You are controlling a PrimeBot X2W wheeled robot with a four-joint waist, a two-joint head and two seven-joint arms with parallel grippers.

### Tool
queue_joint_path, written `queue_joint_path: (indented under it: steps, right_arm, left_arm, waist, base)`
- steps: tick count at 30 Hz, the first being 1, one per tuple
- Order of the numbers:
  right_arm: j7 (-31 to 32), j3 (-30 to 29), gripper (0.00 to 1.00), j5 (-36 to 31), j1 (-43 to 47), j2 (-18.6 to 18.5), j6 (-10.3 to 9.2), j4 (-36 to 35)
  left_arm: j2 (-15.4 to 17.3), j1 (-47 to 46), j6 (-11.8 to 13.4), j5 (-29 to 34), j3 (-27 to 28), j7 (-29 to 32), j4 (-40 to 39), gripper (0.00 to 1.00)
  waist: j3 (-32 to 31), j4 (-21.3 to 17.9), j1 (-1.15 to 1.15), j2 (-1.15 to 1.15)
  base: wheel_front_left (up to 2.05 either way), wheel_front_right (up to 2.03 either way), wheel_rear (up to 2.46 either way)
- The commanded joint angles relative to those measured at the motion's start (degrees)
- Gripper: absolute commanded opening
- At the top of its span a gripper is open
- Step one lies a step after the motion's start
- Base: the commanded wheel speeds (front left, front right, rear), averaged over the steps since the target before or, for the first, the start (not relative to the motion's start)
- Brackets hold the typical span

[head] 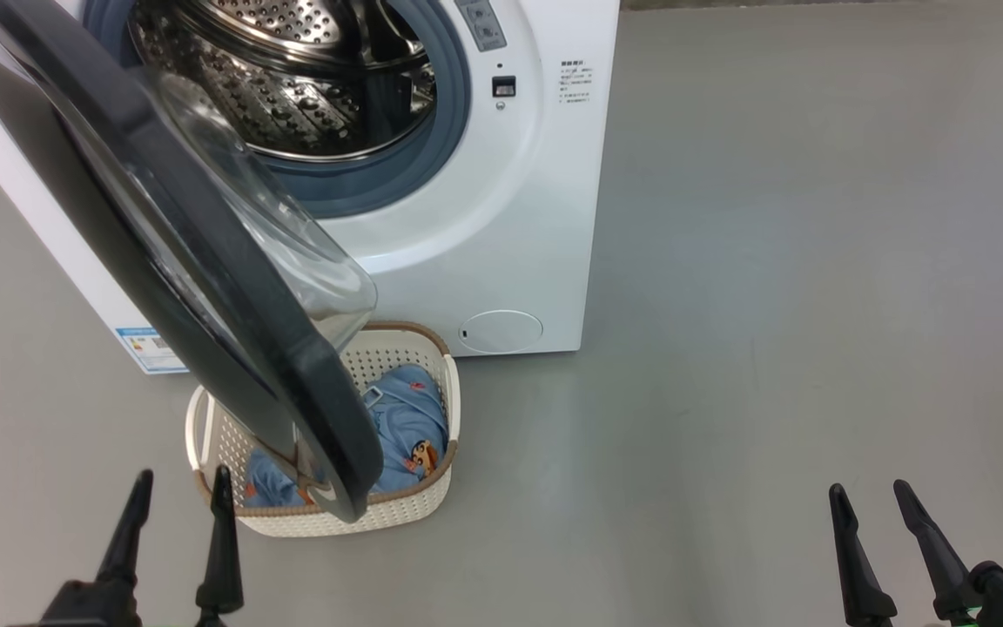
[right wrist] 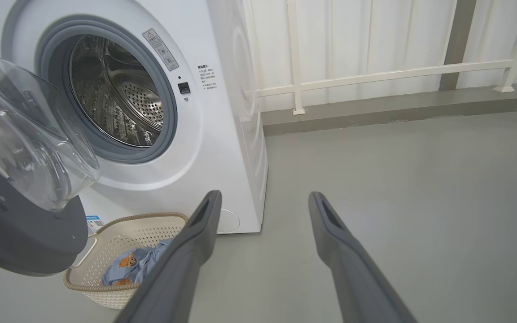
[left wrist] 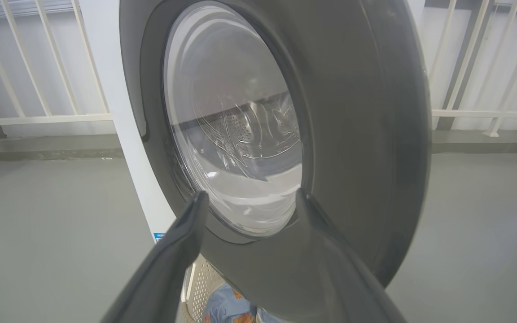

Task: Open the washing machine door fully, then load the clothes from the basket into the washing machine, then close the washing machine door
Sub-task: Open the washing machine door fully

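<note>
My left gripper (head: pixel 184 475) and right gripper (head: pixel 869 488) gape wide, empty. The round black-rimmed glass washing machine door (head: pixel 327 418) hangs open over the cream perforated plastic basket (head: pixel 380 515) of light blue clothes (head: pixel 410 418), before the big white washing machine (head: pixel 510 226). Its blue sticker (head: pixel 149 348) and printed label (head: pixel 575 83) are unreadably small.

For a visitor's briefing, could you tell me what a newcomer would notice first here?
The black-rimmed washing machine door, with its bulging glass, stands open over the basket of blue clothes on the floor. Behind it gapes the steel drum of the washing machine.
</note>
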Motion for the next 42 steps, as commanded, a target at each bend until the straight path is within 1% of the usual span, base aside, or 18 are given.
queue_joint_path:
  steps: [1,19,42]
  right_arm:
    - [-0.7,1.1,1.0,-0.5,-0.9,-0.6,0.09,-1.2]
    - [-0.7,0.9,1.0,-1.1,-1.0,-0.3,0.09,-0.4]
    - [-0.7,1.2,1.0,-0.9,-2.1,0.0,0.09,0.1]
  left_arm:
    - [0.9,-0.6,-0.2,0.2,1.6,-0.4,-1.1,1.0]
    - [0.9,-0.4,-0.6,0.0,1.3,-0.4,-0.5,1.0]
    - [0.9,-0.8,-0.5,-0.3,0.8,-0.4,-0.5,1.0]
  waist:
    - [-0.1,0.1,0.0,0.0]
    - [-0.5,0.5,0.0,0.0]
    - [0.2,0.8,0.0,0.0]
  base:
    - [0.0,0.0,0.0]
    - [0.0,0.0,0.0]
    - [0.0,0.0,0.0]
